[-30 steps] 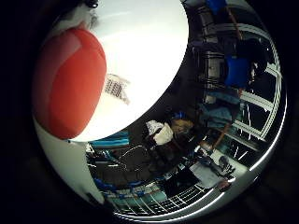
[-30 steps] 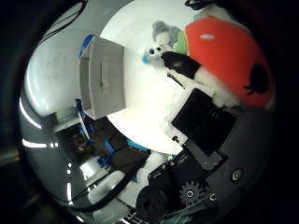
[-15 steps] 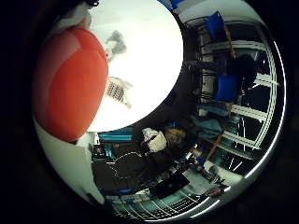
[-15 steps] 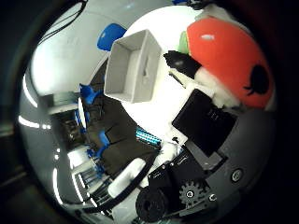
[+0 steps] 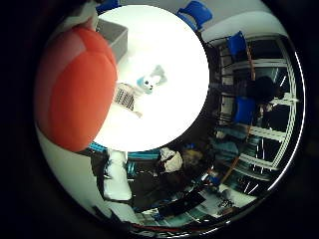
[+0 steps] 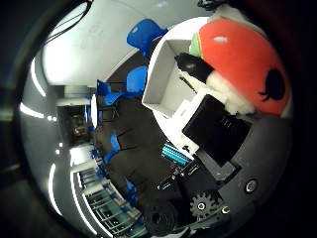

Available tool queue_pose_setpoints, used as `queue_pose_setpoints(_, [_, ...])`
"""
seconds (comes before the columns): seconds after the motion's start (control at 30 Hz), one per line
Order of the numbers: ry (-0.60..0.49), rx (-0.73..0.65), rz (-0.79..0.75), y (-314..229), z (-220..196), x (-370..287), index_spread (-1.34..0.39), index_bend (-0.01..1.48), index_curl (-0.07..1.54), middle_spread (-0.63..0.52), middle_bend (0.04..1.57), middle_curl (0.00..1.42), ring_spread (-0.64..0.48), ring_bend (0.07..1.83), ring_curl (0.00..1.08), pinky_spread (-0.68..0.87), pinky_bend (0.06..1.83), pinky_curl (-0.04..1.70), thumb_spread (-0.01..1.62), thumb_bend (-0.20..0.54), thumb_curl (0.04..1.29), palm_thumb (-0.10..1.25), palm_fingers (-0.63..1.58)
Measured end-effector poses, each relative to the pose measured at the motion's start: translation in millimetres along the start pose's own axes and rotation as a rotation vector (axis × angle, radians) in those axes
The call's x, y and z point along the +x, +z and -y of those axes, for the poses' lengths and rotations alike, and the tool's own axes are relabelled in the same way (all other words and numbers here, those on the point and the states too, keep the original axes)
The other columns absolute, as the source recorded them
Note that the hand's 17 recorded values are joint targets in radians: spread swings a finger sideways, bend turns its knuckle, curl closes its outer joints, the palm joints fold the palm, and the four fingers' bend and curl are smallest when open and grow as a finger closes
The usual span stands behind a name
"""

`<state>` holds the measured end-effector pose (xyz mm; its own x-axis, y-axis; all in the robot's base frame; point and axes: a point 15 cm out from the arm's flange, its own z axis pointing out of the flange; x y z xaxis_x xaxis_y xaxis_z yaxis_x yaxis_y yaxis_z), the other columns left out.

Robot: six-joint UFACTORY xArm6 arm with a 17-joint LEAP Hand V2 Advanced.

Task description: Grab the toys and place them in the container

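My hand is shut on a big red plush toy with white patches and a black mark, held close against the palm; one black fingertip curls across it. The same toy fills one side of the little finger side view. Just beyond the held toy, an open grey container stands on the round white table; what I see of its inside is bare. A small blue and grey plush toy lies on the table a short way from the container's corner.
A small printed tag or card hangs from the held toy. Blue chairs stand round the table, and a dark floor lies below. Tall windows and room clutter are farther off.
The hand has swung across the table with the red toy still held. The container now sits right beside the held toy, and the small blue toy shows in the little finger side view.
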<state>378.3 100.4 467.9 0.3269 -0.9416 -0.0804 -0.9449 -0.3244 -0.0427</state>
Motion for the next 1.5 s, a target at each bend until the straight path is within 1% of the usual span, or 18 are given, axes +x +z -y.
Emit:
queue_pose_setpoints(0.3, [-0.051, 0.011, 0.005, 10.7, 34.8, -46.0, -0.26, 1.07, 0.81, -0.19, 1.22, 0.91, -0.27, 1.27, 0.88, -0.24, 1.19, 1.08, 1.11, -0.013, 0.59, 0.99, 1.07])
queue_pose_setpoints(0.4, [-0.062, 0.024, 0.008, 13.2, 41.3, -56.4, -0.26, 1.03, 0.81, -0.20, 1.20, 0.91, -0.27, 1.27, 0.88, -0.25, 1.19, 1.08, 1.15, -0.026, 0.58, 0.94, 1.04])
queue_pose_setpoints(0.43, [-0.066, 0.038, 0.011, 12.5, 44.9, -59.7, -0.26, 0.96, 0.80, -0.20, 1.18, 0.90, -0.27, 1.27, 0.86, -0.26, 1.17, 1.06, 1.18, -0.030, 0.56, 0.89, 1.03])
queue_pose_setpoints(0.47, [-0.069, 0.056, 0.013, 11.5, 49.6, -62.6, -0.28, 0.84, 0.79, -0.20, 1.15, 0.88, -0.27, 1.27, 0.83, -0.28, 1.14, 1.03, 1.20, -0.044, 0.54, 0.82, 0.97])
queue_pose_setpoints(0.5, [-0.077, 0.072, 0.018, 11.5, 54.3, -67.4, -0.29, 0.70, 0.77, -0.21, 1.11, 0.85, -0.28, 1.26, 0.79, -0.33, 1.12, 0.98, 1.22, -0.032, 0.52, 0.78, 0.91])
queue_pose_setpoints(0.57, [-0.086, 0.061, 0.022, 17.1, 53.7, -72.0, -0.34, 0.38, 0.67, -0.24, 0.91, 0.76, -0.30, 1.22, 0.72, -0.47, 1.11, 0.88, 1.26, -0.026, 0.46, 0.71, 0.60])
queue_pose_setpoints(0.6, [-0.088, 0.052, 0.023, 19.8, 52.9, -72.7, -0.37, 0.33, 0.65, -0.24, 0.84, 0.74, -0.29, 1.19, 0.70, -0.48, 1.10, 0.85, 1.27, -0.025, 0.45, 0.69, 0.51])
queue_pose_setpoints(0.63, [-0.088, 0.049, 0.023, 21.0, 52.6, -72.8, -0.40, 0.36, 0.64, -0.22, 0.73, 0.69, -0.25, 1.09, 0.68, -0.36, 0.97, 0.86, 1.28, -0.025, 0.43, 0.66, 0.23])
queue_pose_setpoints(0.67, [-0.090, 0.042, 0.024, 22.7, 52.2, -73.0, -0.42, 0.35, 0.60, -0.20, 0.68, 0.66, -0.22, 1.01, 0.63, -0.27, 0.93, 0.84, 1.28, -0.024, 0.41, 0.65, 0.15])
queue_pose_setpoints(0.7, [-0.094, 0.030, 0.028, 25.1, 50.7, -73.7, -0.43, 0.33, 0.55, -0.17, 0.60, 0.60, -0.16, 0.93, 0.57, -0.13, 0.88, 0.80, 1.28, -0.022, 0.40, 0.63, 0.13])
queue_pose_setpoints(0.77, [-0.098, 0.003, 0.038, 32.0, 48.9, -75.1, -0.43, 0.32, 0.52, -0.11, 0.51, 0.53, -0.03, 0.78, 0.50, 0.12, 0.81, 0.76, 1.28, -0.018, 0.37, 0.61, 0.04])
queue_pose_setpoints(0.8, [-0.096, -0.004, 0.040, 33.9, 48.8, -74.1, -0.44, 0.32, 0.51, -0.10, 0.49, 0.52, 0.00, 0.75, 0.48, 0.17, 0.80, 0.74, 1.27, -0.019, 0.37, 0.61, 0.04])
queue_pose_setpoints(0.83, [-0.094, -0.006, 0.040, 34.7, 48.8, -73.5, -0.43, 0.31, 0.48, -0.07, 0.45, 0.48, 0.06, 0.68, 0.43, 0.28, 0.75, 0.70, 1.27, -0.017, 0.36, 0.60, 0.03])
queue_pose_setpoints(0.87, [-0.093, -0.006, 0.040, 35.0, 48.8, -72.5, -0.43, 0.29, 0.46, -0.05, 0.43, 0.46, 0.09, 0.64, 0.41, 0.35, 0.72, 0.66, 1.27, -0.018, 0.35, 0.59, 0.03])
queue_pose_setpoints(0.97, [-0.092, -0.007, 0.039, 34.9, 48.7, -68.6, -0.43, 0.24, 0.42, -0.03, 0.36, 0.41, 0.16, 0.57, 0.35, 0.47, 0.67, 0.58, 1.27, -0.016, 0.34, 0.58, 0.09])
queue_pose_setpoints(1.13, [-0.083, -0.048, 0.040, 37.0, 39.0, -56.2, -0.42, 0.18, 0.38, -0.02, 0.29, 0.36, 0.18, 0.50, 0.29, 0.53, 0.61, 0.51, 1.27, -0.014, 0.33, 0.59, 0.17])
queue_pose_setpoints(1.33, [-0.061, -0.093, 0.044, 52.2, 23.9, -23.7, -0.40, 0.17, 0.35, -0.02, 0.27, 0.35, 0.18, 0.46, 0.26, 0.52, 0.53, 0.43, 1.26, -0.016, 0.31, 0.58, 0.20])
queue_pose_setpoints(1.5, [-0.046, -0.136, 0.034, 71.4, 4.9, 25.0, -0.40, 0.17, 0.32, -0.02, 0.25, 0.34, 0.18, 0.44, 0.24, 0.51, 0.51, 0.39, 1.25, -0.014, 0.31, 0.60, 0.21])
